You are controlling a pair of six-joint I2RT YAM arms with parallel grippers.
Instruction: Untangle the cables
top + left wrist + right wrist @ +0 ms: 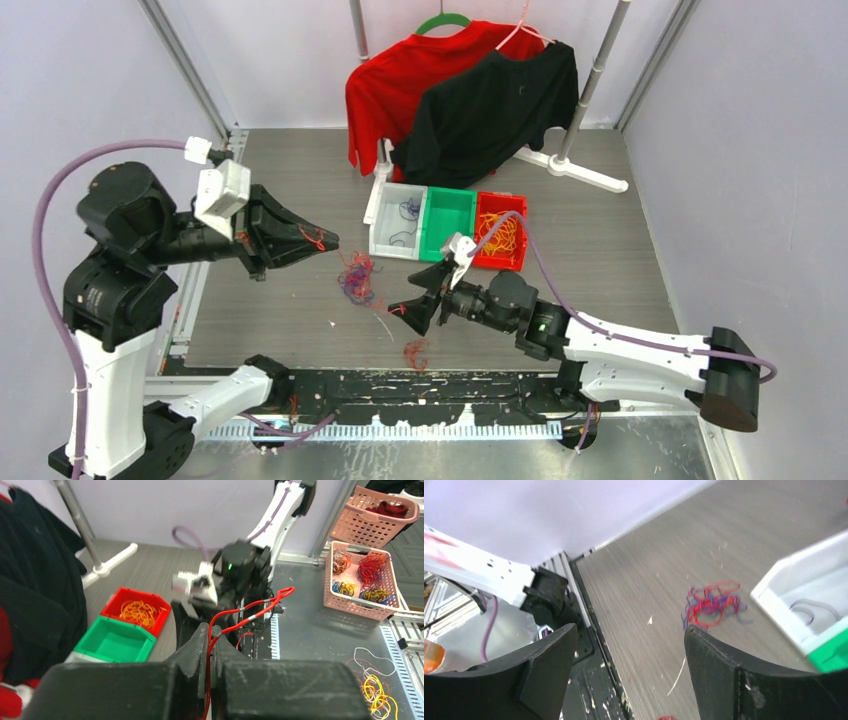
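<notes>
My left gripper [322, 240], well left of the green bin [447, 212], had its fingers pressed together on a red cable [243, 616], with a loop poking out past the tips. Between that hand and the green bin, the purple-and-red tangle [357, 277] lay on the table [600, 260]. Just in front of the bin hung my right gripper [420, 298], jaws spread wide, gripping nothing. Right beside the green bin, orange cables [503, 235] sat in the red bin [505, 263].
</notes>
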